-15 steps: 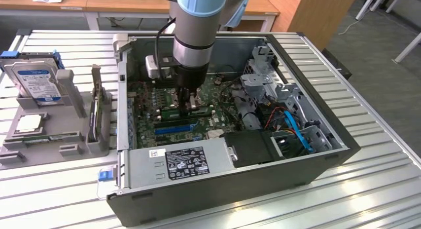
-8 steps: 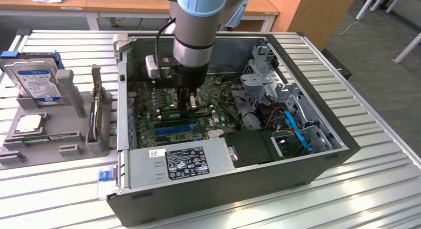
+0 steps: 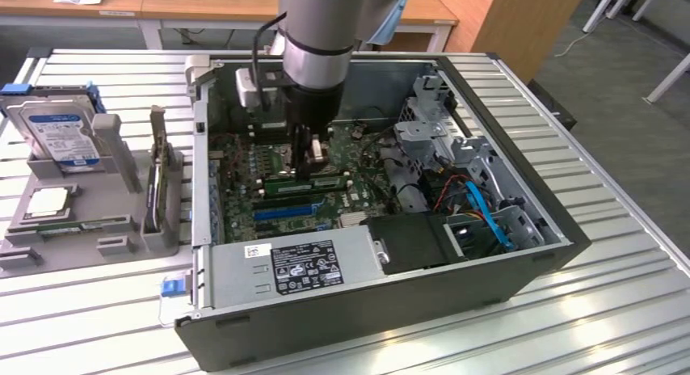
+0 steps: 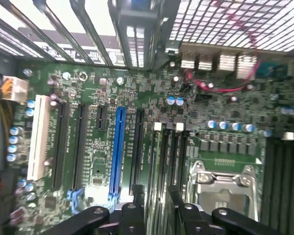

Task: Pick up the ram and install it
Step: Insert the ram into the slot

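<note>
The black two-fingered gripper (image 3: 313, 171) on the grey robot arm hangs low inside the open black metal computer case (image 3: 356, 334), just above the green motherboard (image 3: 242, 169). Its fingers (image 4: 135, 210) stand apart with bare board showing between them, so it reads as released and holds nothing.

The ram (image 3: 283, 183), a long, thin green circuit-board stick, lies along one of the black memory slots (image 4: 162, 161) directly beneath the fingertips. It sits just on the far side of the long blue plastic expansion slot (image 3: 286, 209). In the exterior view it runs from left to right across the board. It looks set in its slot, though I cannot tell whether both ends are fully home or whether the end latches have closed.

The step in hand seems to be seating the stick and letting go of it. To do that well:

- The fingers need to stay wide enough to clear both faces of the stick.
- Any travel should run straight up or down along the stick's own plane, since a sideways drag could lever it out of the slot.
- Pressure, if more is needed, belongs on the top edge and spread evenly, so one end does not ride high.
- The silver-framed square processor socket (image 4: 225, 188) lies close beside the memory slots, so the fingers have little room to stray that way.
</note>
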`<control>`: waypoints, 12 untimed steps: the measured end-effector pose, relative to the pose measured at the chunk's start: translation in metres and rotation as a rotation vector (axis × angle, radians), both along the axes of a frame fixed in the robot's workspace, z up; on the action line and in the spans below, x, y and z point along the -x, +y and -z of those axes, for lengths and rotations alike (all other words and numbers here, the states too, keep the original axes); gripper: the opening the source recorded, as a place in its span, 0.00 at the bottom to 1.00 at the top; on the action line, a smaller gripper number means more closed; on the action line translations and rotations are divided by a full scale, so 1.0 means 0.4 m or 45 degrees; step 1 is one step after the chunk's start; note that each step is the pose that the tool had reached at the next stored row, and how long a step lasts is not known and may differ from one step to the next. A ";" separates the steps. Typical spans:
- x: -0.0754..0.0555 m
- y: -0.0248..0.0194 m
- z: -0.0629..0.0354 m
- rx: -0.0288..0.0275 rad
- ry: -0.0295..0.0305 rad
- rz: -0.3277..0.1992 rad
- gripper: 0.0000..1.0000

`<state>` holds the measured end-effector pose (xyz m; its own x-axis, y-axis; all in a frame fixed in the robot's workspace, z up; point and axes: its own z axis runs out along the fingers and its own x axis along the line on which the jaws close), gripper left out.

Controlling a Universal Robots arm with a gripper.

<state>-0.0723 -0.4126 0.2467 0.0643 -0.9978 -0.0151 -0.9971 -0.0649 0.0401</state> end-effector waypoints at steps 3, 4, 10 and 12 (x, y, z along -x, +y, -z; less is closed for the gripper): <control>-0.001 0.000 -0.034 0.0001 -0.0001 0.009 0.33; -0.003 0.000 -0.046 0.0001 0.0000 0.010 0.33; -0.008 0.000 -0.090 -0.0001 0.0000 0.012 0.33; -0.008 0.000 -0.090 -0.0004 -0.0001 0.012 0.25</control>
<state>-0.0690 -0.4125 0.2828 0.0549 -0.9984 -0.0154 -0.9977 -0.0555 0.0400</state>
